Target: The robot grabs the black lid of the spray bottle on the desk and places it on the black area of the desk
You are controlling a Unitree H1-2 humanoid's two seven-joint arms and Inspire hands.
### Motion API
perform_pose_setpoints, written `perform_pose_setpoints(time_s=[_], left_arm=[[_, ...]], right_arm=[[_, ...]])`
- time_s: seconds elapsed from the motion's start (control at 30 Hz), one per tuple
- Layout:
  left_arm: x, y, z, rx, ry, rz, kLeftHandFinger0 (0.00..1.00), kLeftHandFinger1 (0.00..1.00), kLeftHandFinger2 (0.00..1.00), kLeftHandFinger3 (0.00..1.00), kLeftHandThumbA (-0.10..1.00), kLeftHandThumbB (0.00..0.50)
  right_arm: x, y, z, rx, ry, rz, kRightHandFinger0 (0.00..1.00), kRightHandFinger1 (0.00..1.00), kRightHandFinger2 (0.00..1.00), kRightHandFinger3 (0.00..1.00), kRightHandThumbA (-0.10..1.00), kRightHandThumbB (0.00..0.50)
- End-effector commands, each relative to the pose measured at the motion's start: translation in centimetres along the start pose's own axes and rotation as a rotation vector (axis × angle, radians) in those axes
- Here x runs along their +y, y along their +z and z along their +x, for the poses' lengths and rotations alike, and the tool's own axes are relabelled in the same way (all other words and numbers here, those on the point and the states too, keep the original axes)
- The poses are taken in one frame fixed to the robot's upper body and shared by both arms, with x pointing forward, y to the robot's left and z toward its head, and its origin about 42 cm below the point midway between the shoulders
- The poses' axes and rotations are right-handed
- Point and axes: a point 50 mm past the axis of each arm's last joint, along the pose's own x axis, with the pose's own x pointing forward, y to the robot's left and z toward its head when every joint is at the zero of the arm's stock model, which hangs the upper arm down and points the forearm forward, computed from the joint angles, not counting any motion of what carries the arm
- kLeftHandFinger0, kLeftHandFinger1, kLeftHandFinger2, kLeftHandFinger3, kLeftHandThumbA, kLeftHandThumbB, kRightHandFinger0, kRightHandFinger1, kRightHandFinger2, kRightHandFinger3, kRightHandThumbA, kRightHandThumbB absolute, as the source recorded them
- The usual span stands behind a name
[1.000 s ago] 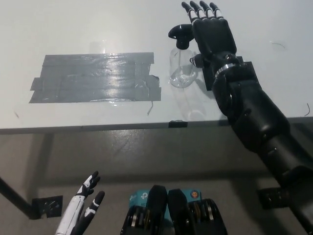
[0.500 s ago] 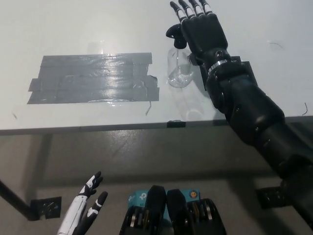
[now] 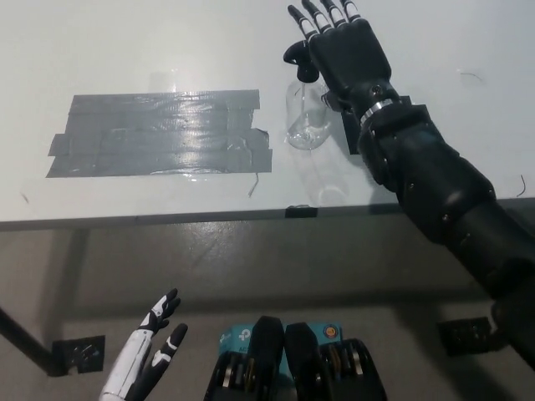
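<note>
A black right hand [image 3: 344, 52] hovers over a clear spray bottle [image 3: 306, 117] standing upright on the white desk [image 3: 150, 42], its fingers spread and straight, clamped on nothing. The black lid [image 3: 300, 60], the piece to be taken off, sits on the bottle's top, showing just at the left edge of the palm; whether the palm touches it cannot be told from this steep view. The hand appears placed above and slightly to the right of the lid so the fingers can fold down around it, which suggests the grasp is not yet made and the task is at its opening step. The bottle stands just beside the right end of the black area [image 3: 159, 134], a patch of grey tape strips laid flat on the desk, glossy under the light; that closeness should make the carry short once the lid is free. A small dark block [image 3: 418, 109] shows past the wrist at the desk's right. The white left hand [image 3: 149, 357] rests low at the lower left, below the desk edge, fingers loosely apart and holding nothing, kept clear of the work.
</note>
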Motion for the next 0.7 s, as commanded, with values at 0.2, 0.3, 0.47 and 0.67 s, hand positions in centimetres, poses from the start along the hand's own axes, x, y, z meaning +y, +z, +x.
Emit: perform_pose_setpoints(time_s=[0.2, 0.3, 0.47, 0.67], left_arm=[[0.8, 1.2, 0.3, -0.070, -0.006, 0.019, 1.00, 1.00, 1.00, 1.00, 0.96, 0.000], [0.8, 1.3, 0.5, -0.066, -0.006, 0.022, 1.00, 1.00, 1.00, 1.00, 0.97, 0.000], [0.7, 1.3, 0.5, -0.070, -0.006, 0.019, 1.00, 1.00, 1.00, 1.00, 0.97, 0.000], [0.8, 1.4, 0.6, -0.069, -0.009, 0.027, 1.00, 1.00, 1.00, 1.00, 0.98, 0.000]], right_arm=[[-5.8, -2.0, 2.0, 0.061, 0.138, -0.040, 1.00, 1.00, 1.00, 1.00, 0.88, 0.500], [-6.3, -2.3, 1.8, 0.071, 0.160, -0.036, 1.00, 1.00, 1.00, 1.00, 0.79, 0.500], [-6.6, -2.8, 1.7, 0.092, 0.186, -0.030, 1.00, 1.00, 1.00, 1.00, 0.80, 0.500], [-6.3, -2.7, 1.7, 0.098, 0.183, -0.010, 1.00, 1.00, 1.00, 1.00, 0.81, 0.500]])
